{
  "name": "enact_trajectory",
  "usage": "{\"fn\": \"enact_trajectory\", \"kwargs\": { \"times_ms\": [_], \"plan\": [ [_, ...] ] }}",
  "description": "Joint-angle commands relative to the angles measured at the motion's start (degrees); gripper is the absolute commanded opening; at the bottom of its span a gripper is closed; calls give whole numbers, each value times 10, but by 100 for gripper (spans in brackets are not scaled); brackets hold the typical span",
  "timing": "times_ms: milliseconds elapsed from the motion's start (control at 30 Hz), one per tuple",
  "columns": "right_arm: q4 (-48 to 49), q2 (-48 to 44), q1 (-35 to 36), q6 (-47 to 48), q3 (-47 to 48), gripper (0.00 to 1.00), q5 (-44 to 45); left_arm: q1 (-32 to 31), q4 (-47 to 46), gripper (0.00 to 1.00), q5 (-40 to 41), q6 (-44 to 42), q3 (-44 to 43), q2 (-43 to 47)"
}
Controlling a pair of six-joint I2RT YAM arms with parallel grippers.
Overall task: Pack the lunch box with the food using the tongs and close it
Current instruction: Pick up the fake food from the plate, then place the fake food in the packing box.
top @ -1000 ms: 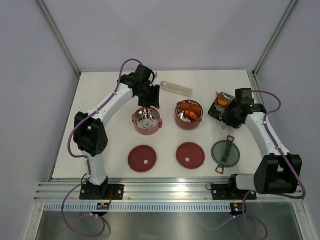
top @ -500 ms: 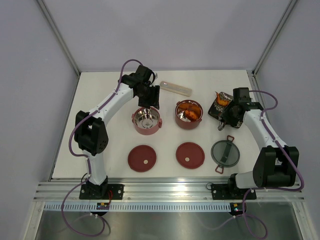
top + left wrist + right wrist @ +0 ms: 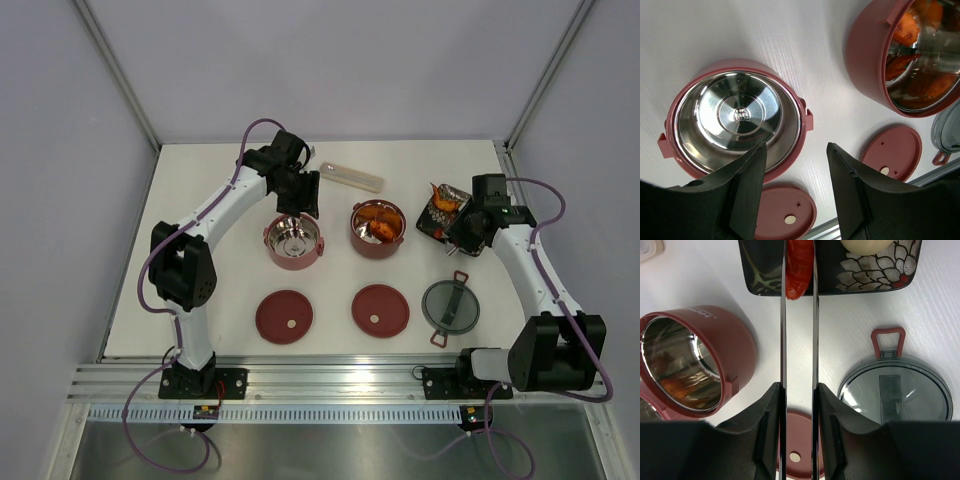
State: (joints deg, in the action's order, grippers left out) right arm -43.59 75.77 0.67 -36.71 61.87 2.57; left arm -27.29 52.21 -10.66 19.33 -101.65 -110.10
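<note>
Right end effector grips tongs; tips and shrimp cropped above.

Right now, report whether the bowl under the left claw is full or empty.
Empty. The bowl below the left claw shows only bare shiny steel inside; the food lies in the other bowl.

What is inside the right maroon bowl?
Orange food pieces lie inside the right bowl. Their number, and anything beneath them, cannot be seen: they overlap and cover much of the steel bottom.
</note>
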Motion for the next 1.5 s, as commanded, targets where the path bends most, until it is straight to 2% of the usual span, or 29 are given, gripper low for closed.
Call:
{"fn": "enact_trajectory", "kwargs": {
  "times_ms": [0,500,767,1033,1300,1467],
  "plan": [
    [-9,-32,-2,9,34,2,24,0,-21,55,-9,-1,-16,-5],
    [-37,-62,-2,37,91,0,28,-21,-19,53,-32,14,-60,-83],
    [-75,-65,3,76,169,0,-37,-22,-19,53,-34,18,-71,-87],
    [-120,-16,115,100,244,0,-47,-15,-20,54,-58,28,-85,-70],
    [-94,24,194,91,223,0,-60,47,-21,54,-44,47,-85,-25],
    [-71,48,217,82,201,0,-62,72,-30,55,-37,50,-59,1]
  ]
}}
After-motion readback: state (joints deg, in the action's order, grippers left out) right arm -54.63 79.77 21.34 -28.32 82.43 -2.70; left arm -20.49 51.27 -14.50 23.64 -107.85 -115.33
